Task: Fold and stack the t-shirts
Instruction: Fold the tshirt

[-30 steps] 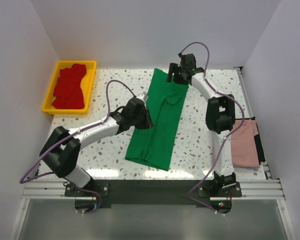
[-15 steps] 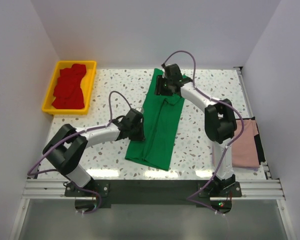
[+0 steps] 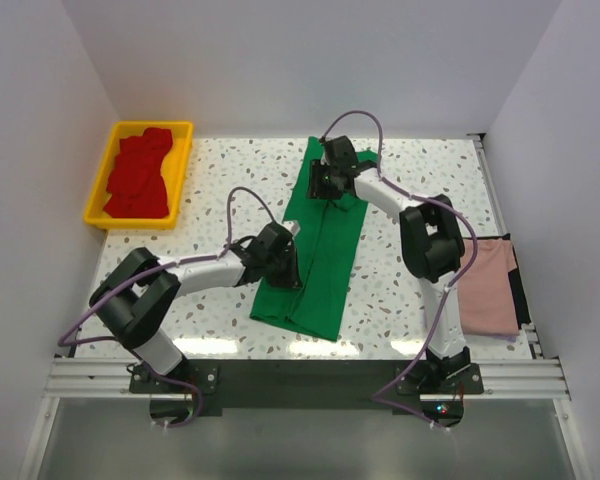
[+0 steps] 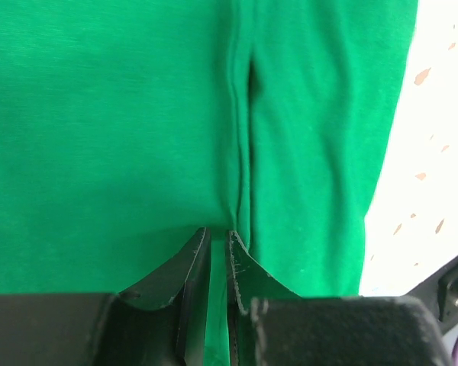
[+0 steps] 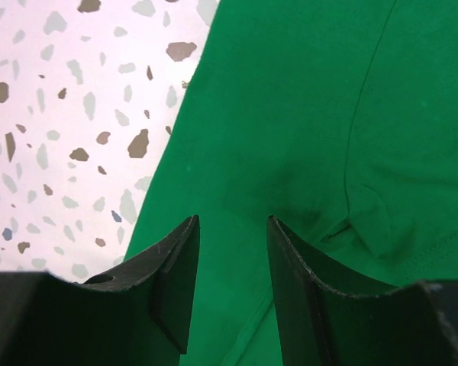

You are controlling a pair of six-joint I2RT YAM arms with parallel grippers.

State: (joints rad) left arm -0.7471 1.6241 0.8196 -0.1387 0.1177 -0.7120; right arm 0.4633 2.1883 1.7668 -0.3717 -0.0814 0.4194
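Left gripper [image 4: 216, 232] is just over a shirt [image 4: 99, 114] fold; right gripper [image 5: 233, 225], jaws apart over cloth, should clamp before the 2 lift together.

Green t-shirt [image 3: 330, 262] lies folded lengthwise centrally, pink t-shirt [image 3: 490, 288] far right, red t-shirts [image 3: 140, 175] piled far left.

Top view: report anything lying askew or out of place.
The pink shirt lies over the right edge of the table, apparently partly off the top. The green shirt lies slanted across the middle, not square to the edges. Nothing looks spilled or damaged.
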